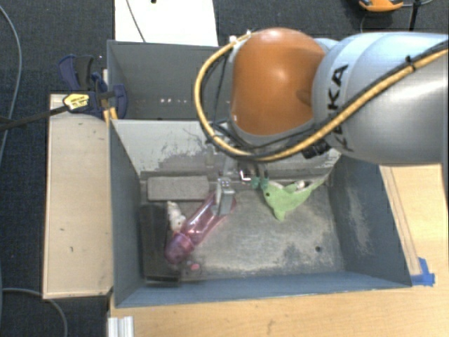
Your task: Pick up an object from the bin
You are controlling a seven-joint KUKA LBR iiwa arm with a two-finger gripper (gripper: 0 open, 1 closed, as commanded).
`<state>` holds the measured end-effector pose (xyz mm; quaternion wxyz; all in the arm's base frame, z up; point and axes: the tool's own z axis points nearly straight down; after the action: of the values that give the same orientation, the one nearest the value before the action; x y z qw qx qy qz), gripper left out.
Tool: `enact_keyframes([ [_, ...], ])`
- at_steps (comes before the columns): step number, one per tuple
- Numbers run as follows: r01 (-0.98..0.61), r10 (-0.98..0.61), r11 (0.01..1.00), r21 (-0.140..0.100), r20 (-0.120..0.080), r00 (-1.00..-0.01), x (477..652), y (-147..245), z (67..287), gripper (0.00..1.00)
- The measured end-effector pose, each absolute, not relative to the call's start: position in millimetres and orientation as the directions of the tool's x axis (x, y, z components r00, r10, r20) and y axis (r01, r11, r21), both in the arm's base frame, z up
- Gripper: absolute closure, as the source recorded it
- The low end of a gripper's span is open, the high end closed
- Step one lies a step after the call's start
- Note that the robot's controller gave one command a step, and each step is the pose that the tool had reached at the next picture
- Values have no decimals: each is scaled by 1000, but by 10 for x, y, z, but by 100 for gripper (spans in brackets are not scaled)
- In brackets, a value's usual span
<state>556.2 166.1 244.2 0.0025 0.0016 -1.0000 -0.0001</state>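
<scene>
My gripper reaches down under the orange cover into the middle of the bin, its metal fingertip at the upper end of a pink and purple plastic toy that lies slanted toward the bin's lower left. A green floppy thing lies just to the right of the gripper. A grey rectangular block lies flat to the left of the fingertip. Whether the toy sits between the fingers is hidden.
A black oblong block lies along the bin's left wall, beside the toy. The arm and its orange cover hang over the bin's upper right part. Bare floor shows at the lower right.
</scene>
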Motion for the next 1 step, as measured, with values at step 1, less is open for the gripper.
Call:
enact_keyframes([
  [1, 1, 1, 1000, 2, -3, -1000, 5578, 1651, 2489, 0],
])
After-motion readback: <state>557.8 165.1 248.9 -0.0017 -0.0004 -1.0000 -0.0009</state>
